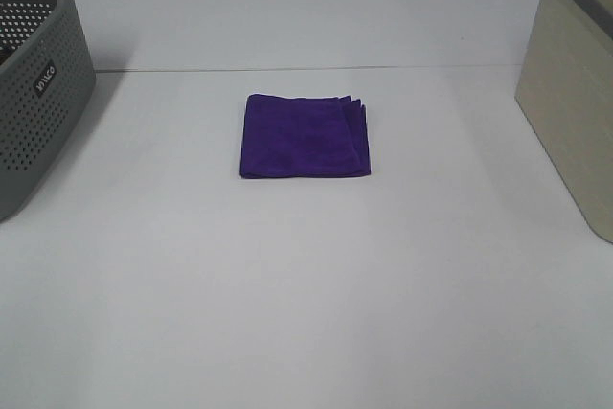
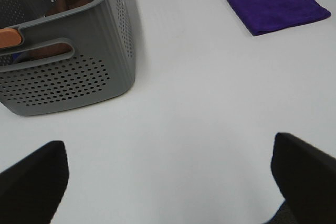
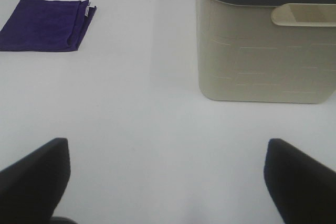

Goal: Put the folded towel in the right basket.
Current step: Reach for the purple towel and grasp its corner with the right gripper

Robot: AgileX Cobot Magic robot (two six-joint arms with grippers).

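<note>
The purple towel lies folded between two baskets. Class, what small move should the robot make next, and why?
Probably move the right gripper toward the towel. Its jaws stand open and empty, the towel lies flat on the table, untouched, and the beige basket it must go into stands on that arm's side.
</note>
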